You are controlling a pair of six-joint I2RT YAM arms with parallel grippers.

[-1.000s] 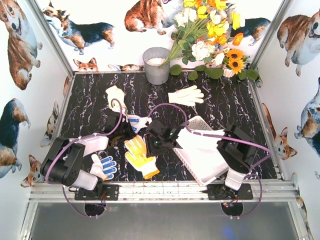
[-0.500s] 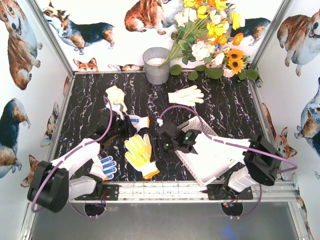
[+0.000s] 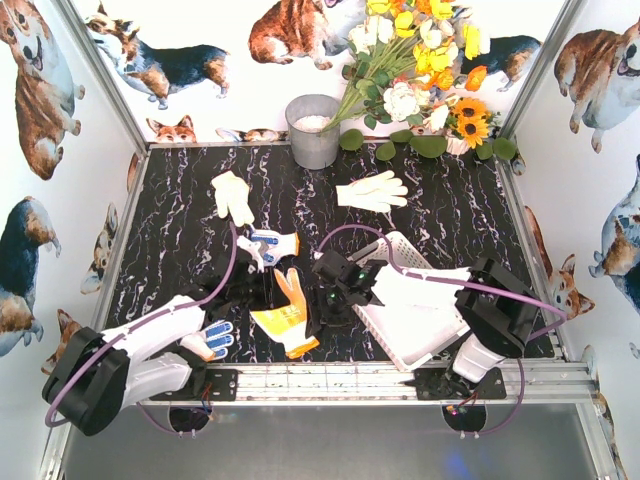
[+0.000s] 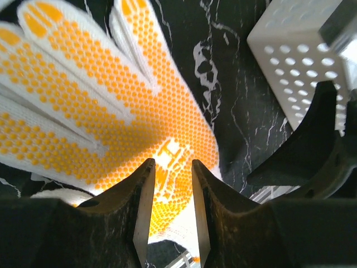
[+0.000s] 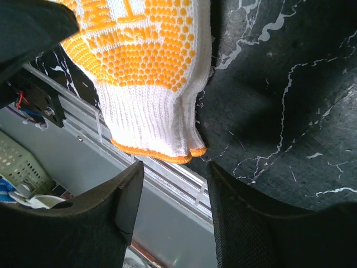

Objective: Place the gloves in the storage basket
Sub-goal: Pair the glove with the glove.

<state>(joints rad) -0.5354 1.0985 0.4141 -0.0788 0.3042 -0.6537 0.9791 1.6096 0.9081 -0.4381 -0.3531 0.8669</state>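
The yellow-palmed glove (image 3: 288,322) (image 4: 83,100) (image 5: 145,56) lies near the table's front edge, its orange cuff toward the rail. My left gripper (image 3: 268,296) (image 4: 172,163) hovers over its palm; the jaws stand a narrow gap apart and the palm shows between them, unpinched. My right gripper (image 3: 322,305) (image 5: 175,166) is open beside the cuff, nothing between its fingers. The white storage basket (image 3: 410,338) (image 4: 295,61) sits tilted at the right under the right arm. Other gloves: cream (image 3: 232,195), white (image 3: 372,190), blue-dotted (image 3: 268,243), and blue-dotted (image 3: 213,338) by the left arm.
A grey metal bucket (image 3: 313,130) and a bunch of flowers (image 3: 420,70) stand at the back. The aluminium rail (image 3: 330,380) runs along the near edge, close to the yellow glove's cuff. Printed walls close in the left, right and back sides.
My left gripper has left the blue-dotted glove and come down and right over the yellow glove, its jaws closing. The right gripper has opened wider and shifted beside the cuff.
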